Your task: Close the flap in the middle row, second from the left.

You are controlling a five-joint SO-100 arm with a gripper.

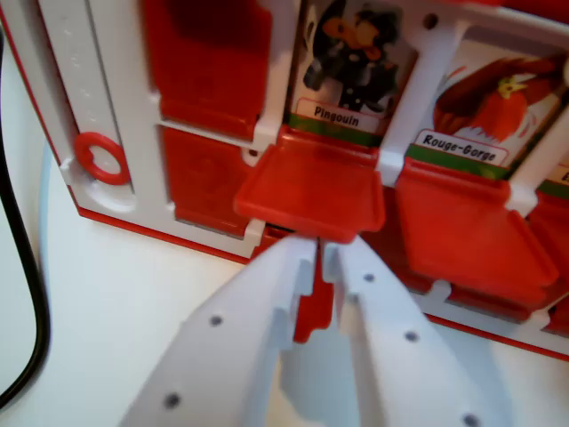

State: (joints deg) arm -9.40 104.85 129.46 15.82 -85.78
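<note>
End effector [322,258]: jaws nearly together, a narrow gap between them, gripping nothing; tips just below the flap's front edge.
Flap [311,189]: lying open under the Pingouin card [356,67].
Progress: closing not yet done; flap remains to be moved over the card.

Red flaps [311,189], white frame [98,89], white tool [322,258], seemingly black cable [25,267].

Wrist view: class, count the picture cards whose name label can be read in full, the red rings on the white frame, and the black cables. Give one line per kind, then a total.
Picture cards with a readable name: 2 (Pingouin card, Rouge-Gorge card)
Red ring: 1
Black cable: 1
Total: 4
</note>
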